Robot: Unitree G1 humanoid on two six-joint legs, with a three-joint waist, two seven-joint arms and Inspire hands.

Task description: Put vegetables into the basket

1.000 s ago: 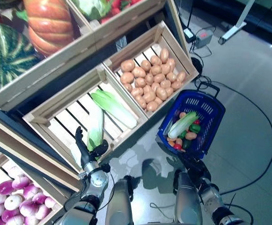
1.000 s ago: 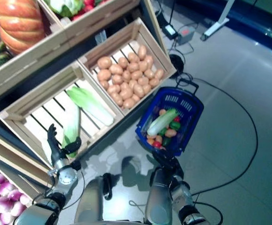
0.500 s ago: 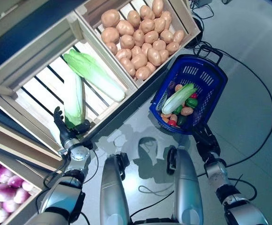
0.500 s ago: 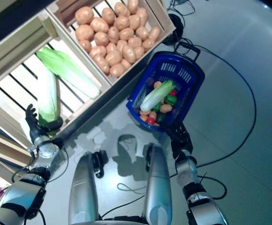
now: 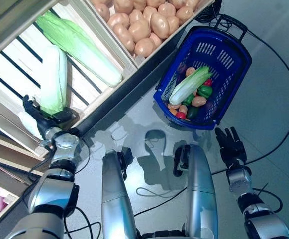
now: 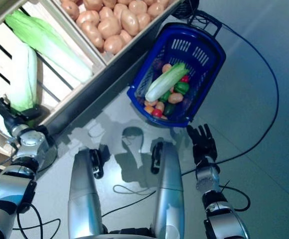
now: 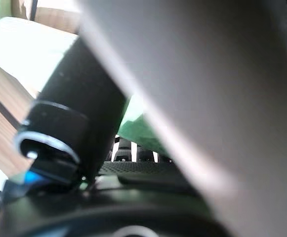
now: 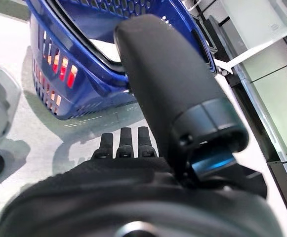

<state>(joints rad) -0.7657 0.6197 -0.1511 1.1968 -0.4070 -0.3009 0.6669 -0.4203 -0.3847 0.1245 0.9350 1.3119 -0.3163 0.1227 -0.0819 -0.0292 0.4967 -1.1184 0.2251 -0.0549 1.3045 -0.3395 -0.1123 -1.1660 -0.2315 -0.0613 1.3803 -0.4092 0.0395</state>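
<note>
The blue basket (image 5: 204, 79) already holds mixed vegetables including a cabbage (image 5: 189, 85), while the left hand (image 5: 41, 121) reaches onto another cabbage (image 5: 52, 82) in the crate (image 5: 92, 102), still open at its end, and the right hand (image 5: 231, 146) hangs empty with straight fingers.

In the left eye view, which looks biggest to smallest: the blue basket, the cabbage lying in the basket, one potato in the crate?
1. Blue basket.
2. Cabbage in the basket.
3. A single potato, clearly smallest.
</note>
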